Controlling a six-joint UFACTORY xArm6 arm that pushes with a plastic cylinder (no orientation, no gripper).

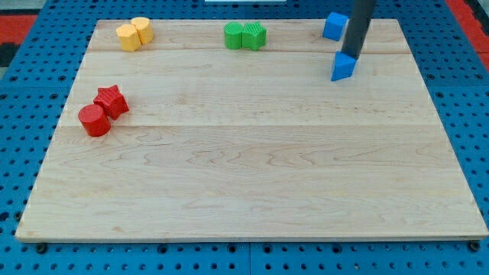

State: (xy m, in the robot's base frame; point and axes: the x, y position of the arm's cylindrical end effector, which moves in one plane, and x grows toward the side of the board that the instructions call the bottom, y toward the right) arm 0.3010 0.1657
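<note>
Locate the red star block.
The red star block sits near the board's left edge in the camera view, touching the red cylinder just below-left of it.

surface: pale wooden board (252,176), grain running across | beneath and around: blue perforated panel (466,92) | top corners: red patches (19,27)

rod (359,27) cut off at view's top, hiding part of upper blue block (333,25)
</note>
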